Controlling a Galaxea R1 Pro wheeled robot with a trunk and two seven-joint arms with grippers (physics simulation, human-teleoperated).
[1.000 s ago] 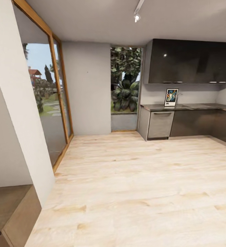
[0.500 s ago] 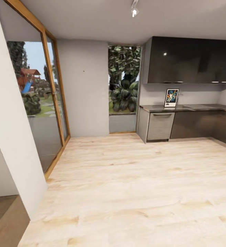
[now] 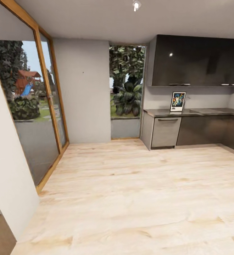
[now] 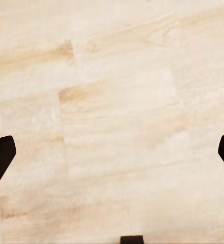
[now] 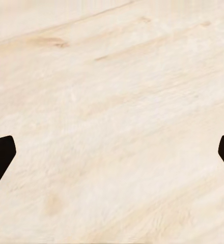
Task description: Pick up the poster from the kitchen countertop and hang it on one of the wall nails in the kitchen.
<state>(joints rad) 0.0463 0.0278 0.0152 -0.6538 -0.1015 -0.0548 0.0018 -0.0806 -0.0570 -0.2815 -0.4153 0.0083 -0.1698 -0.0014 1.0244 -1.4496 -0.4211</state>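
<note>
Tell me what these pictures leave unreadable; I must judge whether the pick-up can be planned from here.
- Poster: head view, too small to read its artwork or how it stands on the countertop.
- Countertop: cut off by the head view's right edge.
- Left gripper, right gripper: wrist views crop the fingers to dark tips.

Poster [image 3: 177,101], portrait, black frame, white border, blue-black art, upright on countertop against back wall, countertop [image 3: 202,112], glossy grey slab over grey cabinets, nail [image 3: 83,72], tiny dark speck on pale wall between windows
</note>
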